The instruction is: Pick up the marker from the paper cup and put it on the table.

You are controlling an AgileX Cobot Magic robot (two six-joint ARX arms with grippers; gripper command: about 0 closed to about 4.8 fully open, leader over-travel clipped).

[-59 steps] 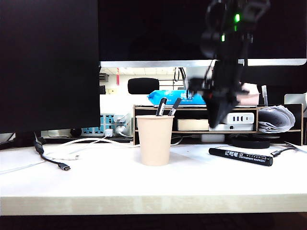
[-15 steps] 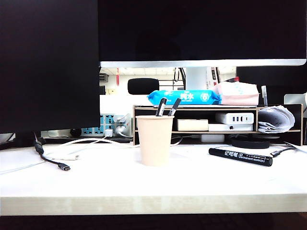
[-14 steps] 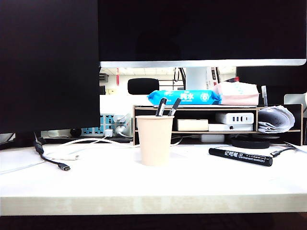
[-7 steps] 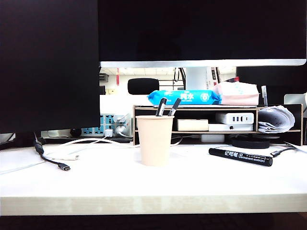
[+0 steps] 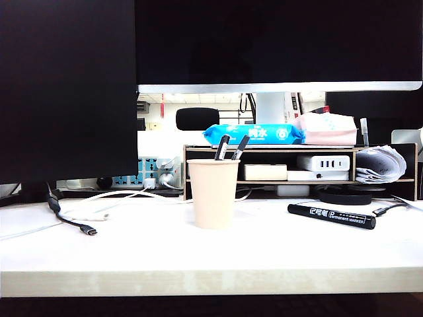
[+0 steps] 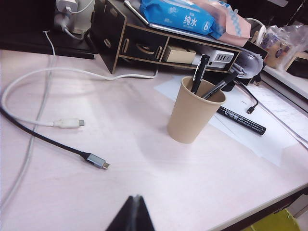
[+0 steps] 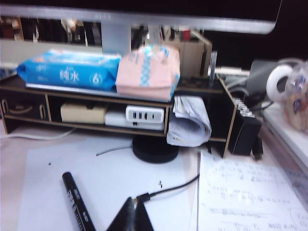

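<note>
My right pincer (image 7: 131, 211) hung low over the desk (image 5: 264, 254), its two tips pressed together on nothing, pointing toward the riser shelf (image 7: 202, 94) with a sheet of paper (image 7: 110, 185) under it. My left pincer (image 6: 133, 211) was likewise drawn together and empty, held above the near part of the desk, well apart from the cup (image 6: 195, 111) and aimed roughly toward it. Neither arm showed in the exterior view.

The marker (image 5: 332, 215) lay flat on the desk to the right of the cup in that view, near it but not touching, its white lettering facing up. In my right wrist view it lay well to the left of my pincer tips. The cup stood upright near the middle of the desk with two other markers (image 5: 231, 146) leaning inside, their tops above the rim. A dark cable (image 6: 57, 144) and a white cable (image 6: 53, 122) lay on the desk on the far side of the cup from the marker.
</note>
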